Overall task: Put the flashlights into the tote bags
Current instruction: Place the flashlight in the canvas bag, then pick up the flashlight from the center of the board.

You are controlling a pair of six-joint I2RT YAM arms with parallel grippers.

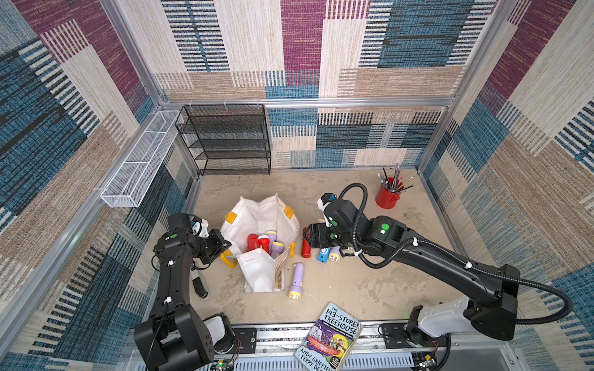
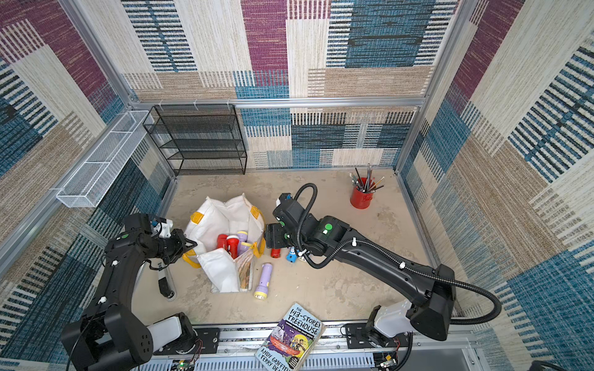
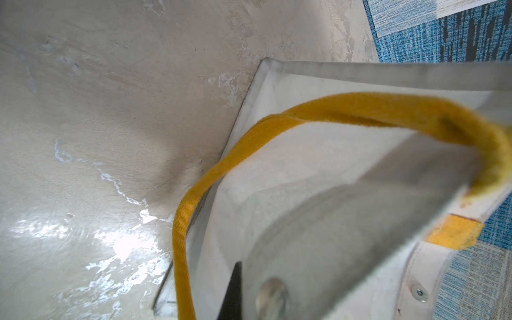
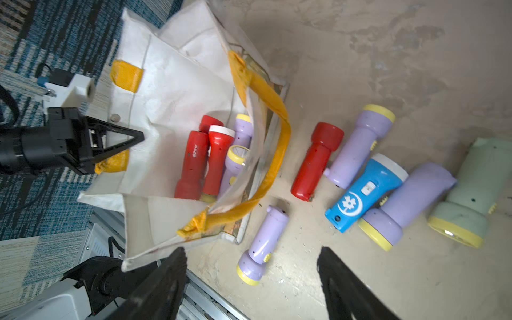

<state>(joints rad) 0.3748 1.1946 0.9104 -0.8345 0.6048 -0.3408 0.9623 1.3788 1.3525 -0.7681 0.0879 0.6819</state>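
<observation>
The left gripper (image 4: 138,136) pinches the bag (image 1: 257,212) rim; flashlights (image 4: 210,158) lie inside. The right gripper (image 4: 252,250) gapes, empty. Only the right wrist view shows the green flashlight (image 4: 468,188) beside the bag; in both top views the arm (image 1: 427,253) covers it.

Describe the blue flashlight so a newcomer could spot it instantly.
Find the white tote bag on the table. Loose flashlights lie beside its yellow-handled mouth. The blue flashlight is among them, the only blue one, bearing a white flower-and-crescent emblem.
</observation>
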